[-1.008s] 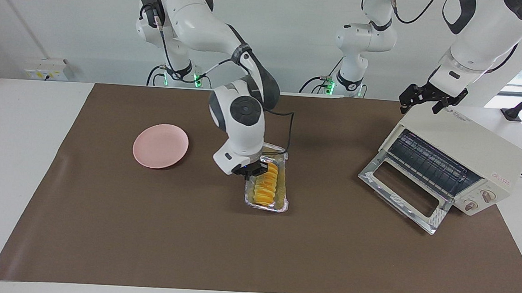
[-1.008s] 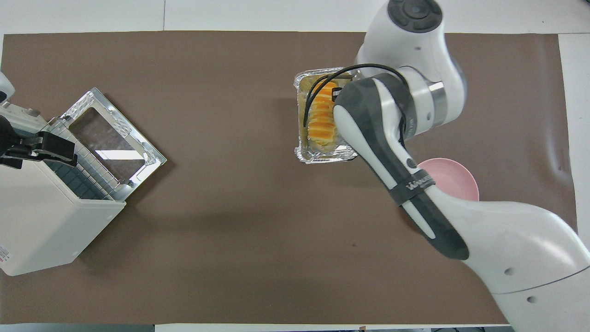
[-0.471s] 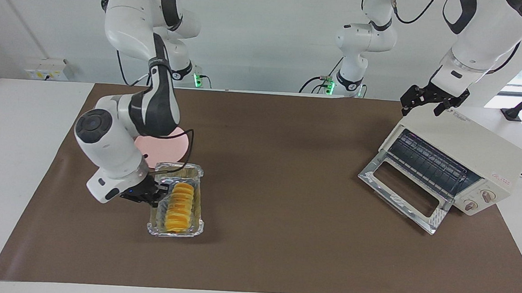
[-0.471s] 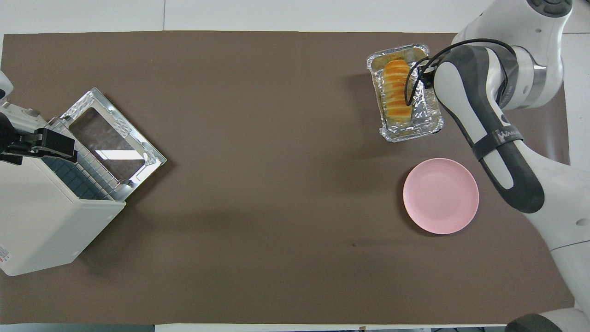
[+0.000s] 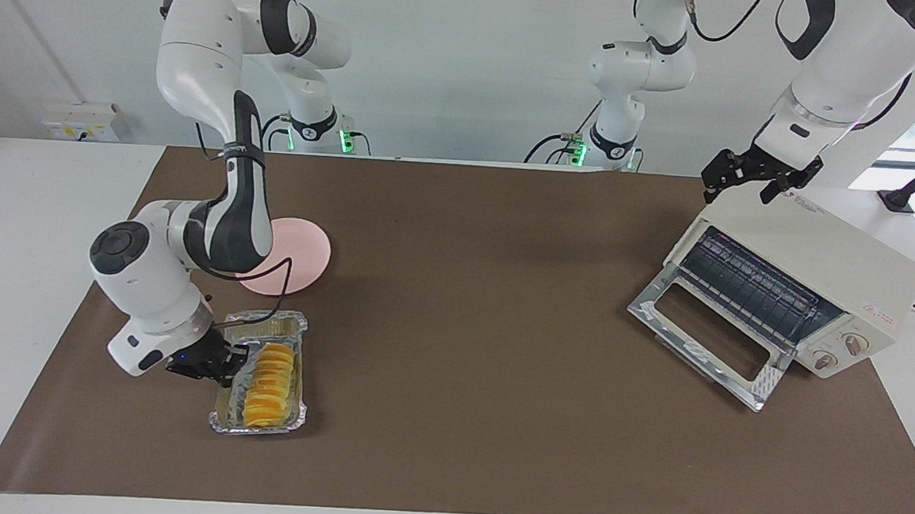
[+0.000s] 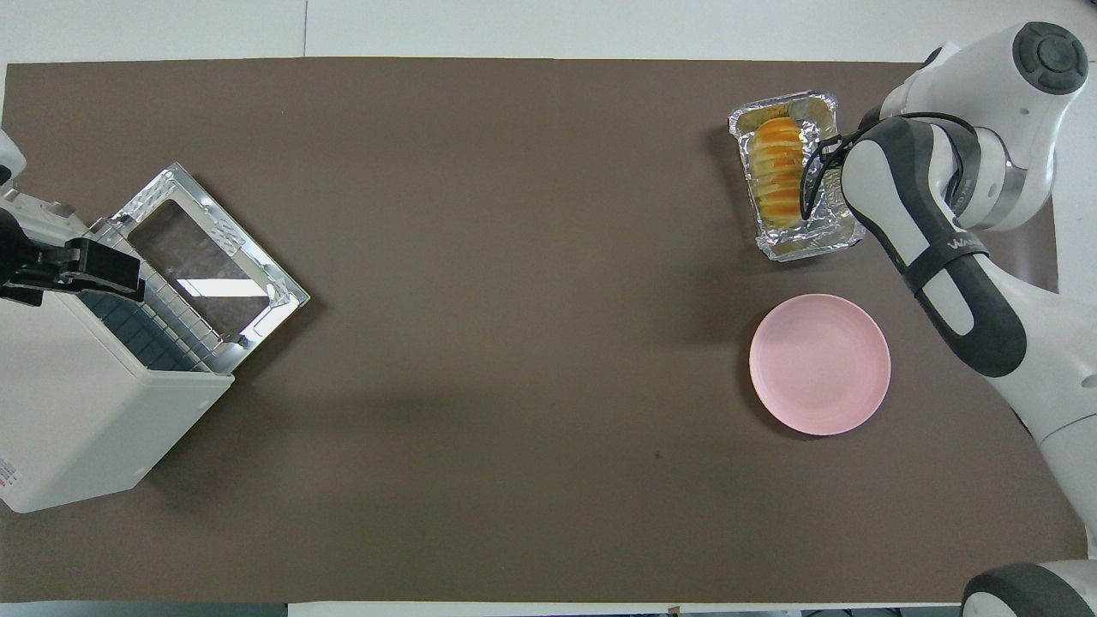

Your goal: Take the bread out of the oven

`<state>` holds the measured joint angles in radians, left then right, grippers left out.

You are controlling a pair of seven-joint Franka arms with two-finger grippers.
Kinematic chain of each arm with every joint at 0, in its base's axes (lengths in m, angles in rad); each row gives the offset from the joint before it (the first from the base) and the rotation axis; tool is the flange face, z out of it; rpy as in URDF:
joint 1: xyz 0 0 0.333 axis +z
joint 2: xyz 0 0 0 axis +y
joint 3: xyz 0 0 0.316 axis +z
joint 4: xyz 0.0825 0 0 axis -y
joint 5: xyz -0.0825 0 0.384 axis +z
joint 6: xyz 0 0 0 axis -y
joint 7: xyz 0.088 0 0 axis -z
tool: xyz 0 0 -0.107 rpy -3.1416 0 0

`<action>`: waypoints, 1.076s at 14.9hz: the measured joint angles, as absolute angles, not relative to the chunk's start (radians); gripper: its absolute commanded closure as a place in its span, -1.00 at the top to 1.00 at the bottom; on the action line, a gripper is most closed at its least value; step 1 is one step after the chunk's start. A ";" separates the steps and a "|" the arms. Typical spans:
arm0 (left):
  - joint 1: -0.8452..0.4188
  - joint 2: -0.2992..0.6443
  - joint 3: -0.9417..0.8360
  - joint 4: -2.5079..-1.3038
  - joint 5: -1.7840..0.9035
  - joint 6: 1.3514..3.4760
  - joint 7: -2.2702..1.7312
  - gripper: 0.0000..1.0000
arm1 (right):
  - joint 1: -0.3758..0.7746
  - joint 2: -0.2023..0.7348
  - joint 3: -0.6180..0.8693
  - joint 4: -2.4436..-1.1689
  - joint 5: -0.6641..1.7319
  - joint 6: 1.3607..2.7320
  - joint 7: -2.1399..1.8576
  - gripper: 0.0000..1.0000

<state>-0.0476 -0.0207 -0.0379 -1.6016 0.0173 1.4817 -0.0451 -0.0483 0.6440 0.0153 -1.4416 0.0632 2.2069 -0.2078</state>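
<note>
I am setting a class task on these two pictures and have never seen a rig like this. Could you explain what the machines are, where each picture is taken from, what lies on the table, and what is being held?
These are two white robot arms at a table with a brown mat. One picture looks across the table at the robots; the other looks down from above their end, so sides swap between them.

At the left arm's end stands the oven, its glass door dropped open and nothing visible on its rack. The left tool waits over the oven's top edge.

At the right arm's end lies a pink plate with nothing on it. Farther from the robots sits a foil tray holding the bread, a ridged golden loaf. The right tool grips the tray's rim on the side toward that end, so the bread is already out of the oven.
</note>
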 measured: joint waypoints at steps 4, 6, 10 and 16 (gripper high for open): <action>-0.046 -0.022 -0.036 -1.602 0.017 1.482 -0.045 1.00 | -0.055 0.631 0.016 -1.466 0.061 2.169 -0.221 1.00; -0.046 -0.023 -0.036 -1.602 0.017 1.482 -0.045 1.00 | -0.051 0.603 0.016 -1.453 0.033 2.072 -0.222 1.00; -0.046 -0.023 -0.036 -1.602 0.017 1.482 -0.045 1.00 | -0.030 0.568 0.018 -1.396 0.005 1.948 -0.195 1.00; -0.046 -0.023 -0.036 -1.602 0.017 1.482 -0.045 1.00 | 0.038 0.590 0.017 -1.400 -0.049 2.025 -0.067 1.00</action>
